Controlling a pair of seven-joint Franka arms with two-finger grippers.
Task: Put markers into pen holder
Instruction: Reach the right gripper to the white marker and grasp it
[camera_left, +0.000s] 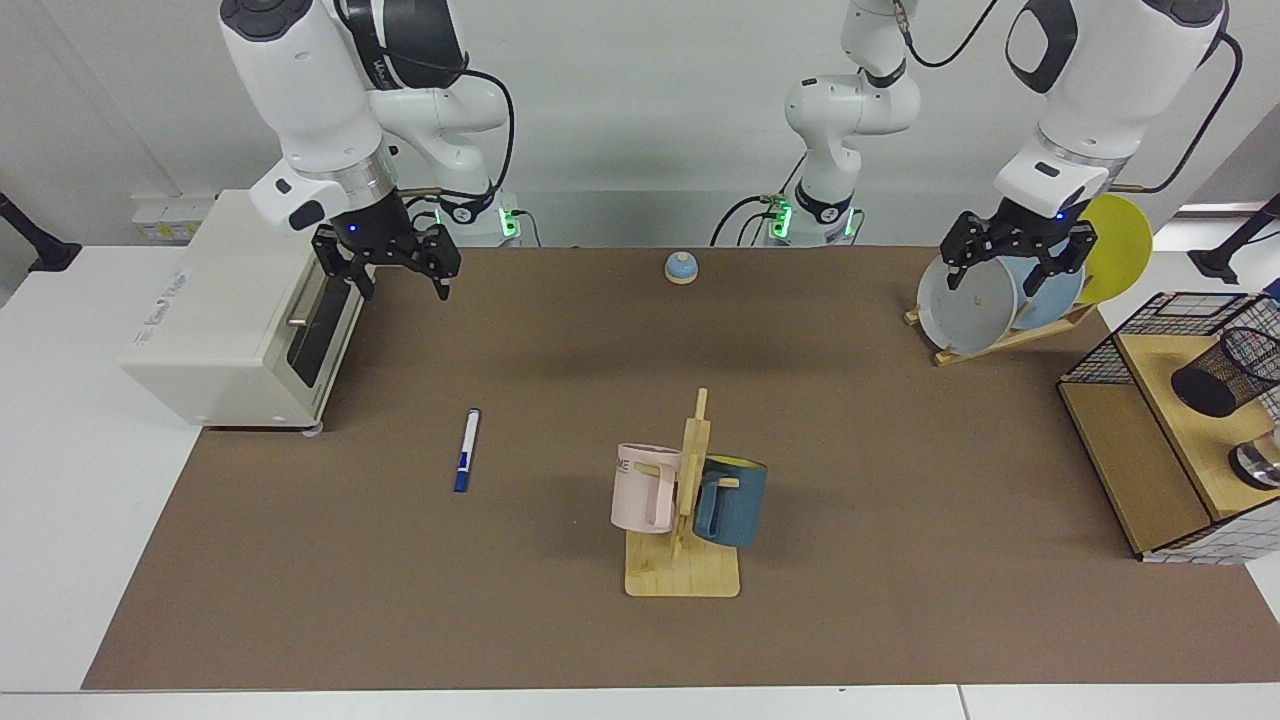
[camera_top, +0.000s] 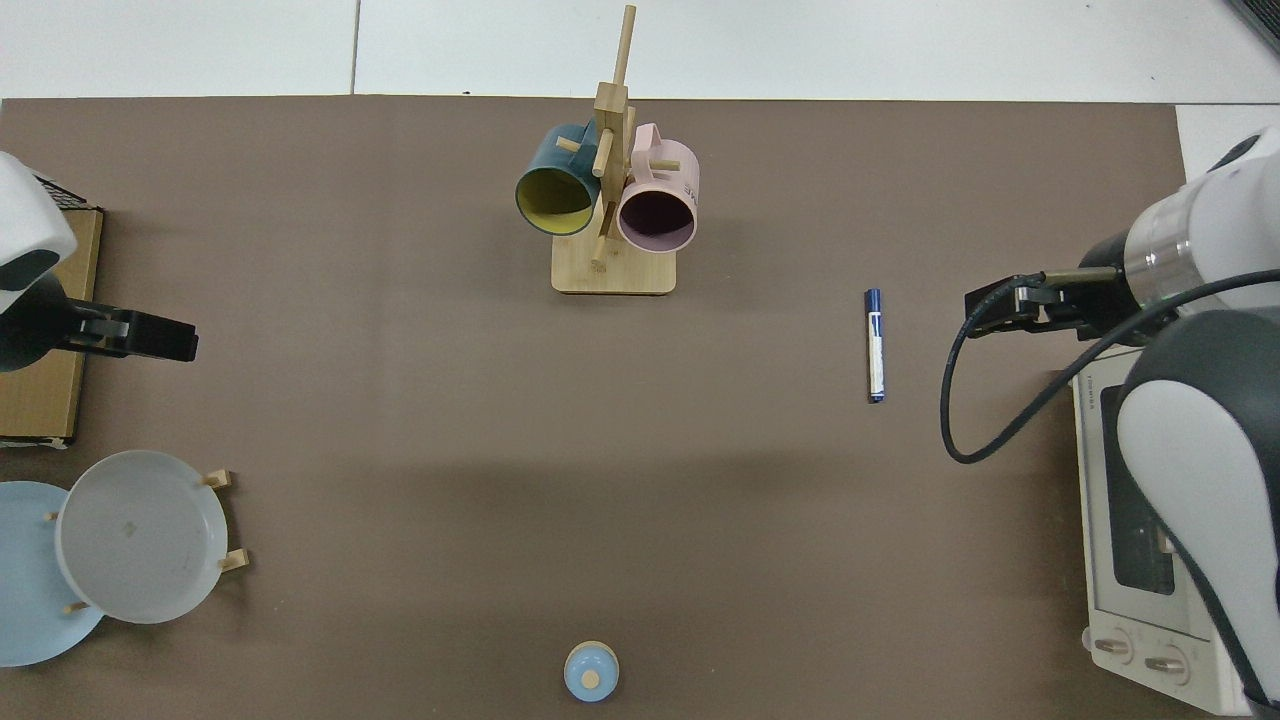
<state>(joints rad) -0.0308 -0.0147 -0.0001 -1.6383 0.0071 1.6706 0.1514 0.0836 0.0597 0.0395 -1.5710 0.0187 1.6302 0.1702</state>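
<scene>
Hovering my right pincer (camera_left: 398, 277) spread wide and empty above the bench (camera_left: 560, 330) beside the toaster oven (camera_left: 240, 310), I see the marker (camera_left: 467, 450) lying flat well apart, toward six o'clock from it. My left pincer (camera_left: 1012, 268) waits open and empty before the plate rack (camera_left: 985, 300). At four o'clock from it the pen holder (camera_left: 1225, 370) lies tilted in the wire basket (camera_left: 1150, 330).
</scene>
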